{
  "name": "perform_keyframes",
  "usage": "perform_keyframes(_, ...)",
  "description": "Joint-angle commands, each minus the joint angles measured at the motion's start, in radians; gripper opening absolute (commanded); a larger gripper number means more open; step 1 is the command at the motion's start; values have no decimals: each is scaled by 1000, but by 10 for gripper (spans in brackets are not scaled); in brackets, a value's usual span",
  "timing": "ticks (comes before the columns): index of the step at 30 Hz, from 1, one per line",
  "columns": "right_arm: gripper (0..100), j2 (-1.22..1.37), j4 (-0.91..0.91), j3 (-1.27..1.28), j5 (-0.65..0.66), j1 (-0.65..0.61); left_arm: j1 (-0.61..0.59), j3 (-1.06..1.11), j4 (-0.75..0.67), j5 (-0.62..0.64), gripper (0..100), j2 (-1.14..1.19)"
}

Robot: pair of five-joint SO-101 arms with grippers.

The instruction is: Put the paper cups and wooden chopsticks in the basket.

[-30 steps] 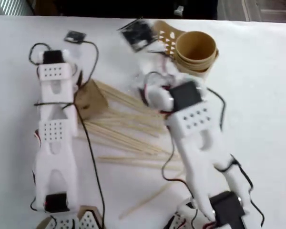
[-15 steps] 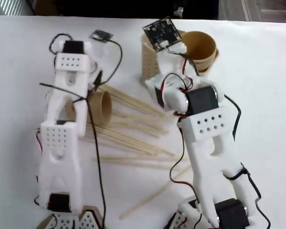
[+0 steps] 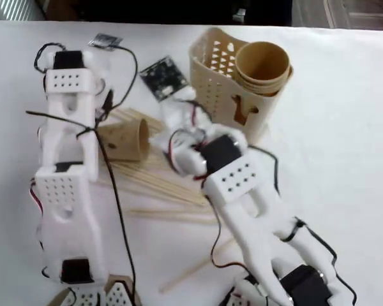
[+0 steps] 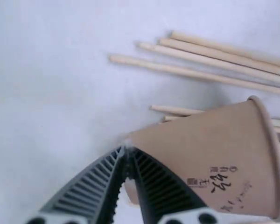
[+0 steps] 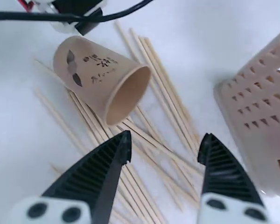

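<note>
A brown paper cup (image 3: 124,141) lies on its side on the spread wooden chopsticks (image 3: 159,186), mouth toward the basket (image 3: 225,89). More paper cups (image 3: 263,65) are stacked in the basket's far corner. My left gripper (image 4: 126,153) is shut, its tips pinched at the base edge of the lying paper cup (image 4: 210,158); from above the left gripper (image 3: 108,118) sits at the cup's base. My right gripper (image 5: 163,144) is open over the chopsticks (image 5: 149,144), between the cup (image 5: 100,77) and the basket wall (image 5: 259,107). In the high view the right gripper (image 3: 179,118) is just left of the basket.
One chopstick (image 3: 195,268) lies apart near the table's front, between the arm bases. Cables hang from both arms over the chopstick pile. White table surface stretches to the right of the basket.
My right gripper swung away from the basket, left and down over the chopsticks. The left arm drew back to the left, and the lying cup shifted slightly with it.
</note>
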Motion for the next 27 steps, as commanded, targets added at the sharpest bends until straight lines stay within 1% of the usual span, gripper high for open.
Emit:
perform_keyframes(1, 241, -27, -142, 66, -52, -70, -44, -44, -12, -5, 24, -19)
perform_keyframes(5, 241, 8, -246, 109, -94, -102, -137, -167, -2, 2, 24, -19)
perform_keyframes(8, 241, 105, -269, 68, -124, -102, -216, -227, -2, 48, 24, -19)
perform_keyframes(10, 241, 183, -265, 11, -140, -102, -257, -247, -2, 55, 24, -19)
perform_keyframes(13, 241, 280, -237, -83, -140, -104, -303, -253, -2, 57, 24, -19)
perform_keyframes(19, 241, 456, -157, -255, -230, -104, -344, -247, -6, 54, 24, -10)
perform_keyframes(25, 236, 570, -70, -374, -230, -154, -374, -244, -8, 54, 24, -7)
perform_keyframes(27, 200, 587, -45, -408, -224, -177, -383, -242, -9, 54, 24, -7)
